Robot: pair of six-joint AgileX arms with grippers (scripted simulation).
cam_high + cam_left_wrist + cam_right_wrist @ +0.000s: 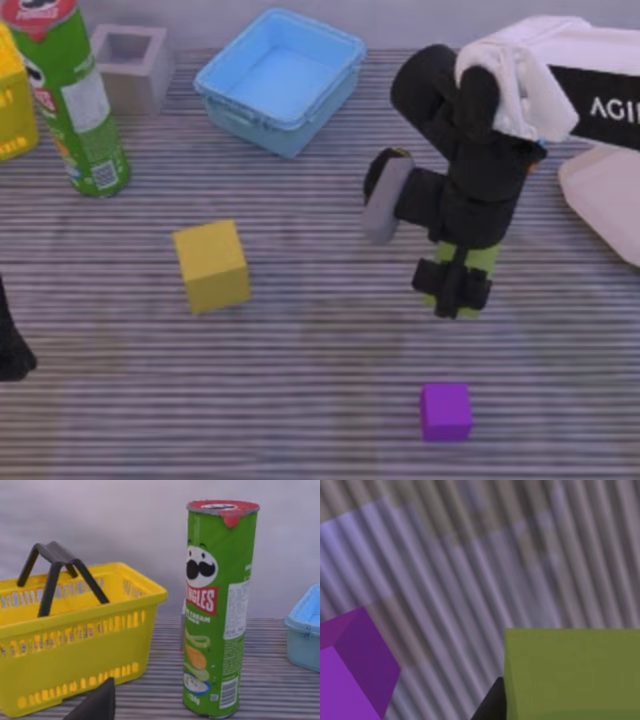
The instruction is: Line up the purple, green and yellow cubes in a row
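The green cube [481, 262] sits mid-right on the table, mostly covered by my right gripper [455, 290], which is shut on it. In the right wrist view the green cube [572, 672] fills the lower corner with one dark fingertip [492, 706] pressed against its side. The purple cube [445, 411] lies nearer the front edge, apart from the gripper, and shows again as the purple cube [350, 672]. Alone at centre-left stands the yellow cube [211, 265]. My left gripper [10, 350] is parked at the left edge.
At the back left stand a green crisps can [75, 100] [220, 610], a yellow basket [12, 100] [70, 640] and a hollow grey block [130, 65]. A light-blue bin [215, 85] [305, 630] is at the back centre.
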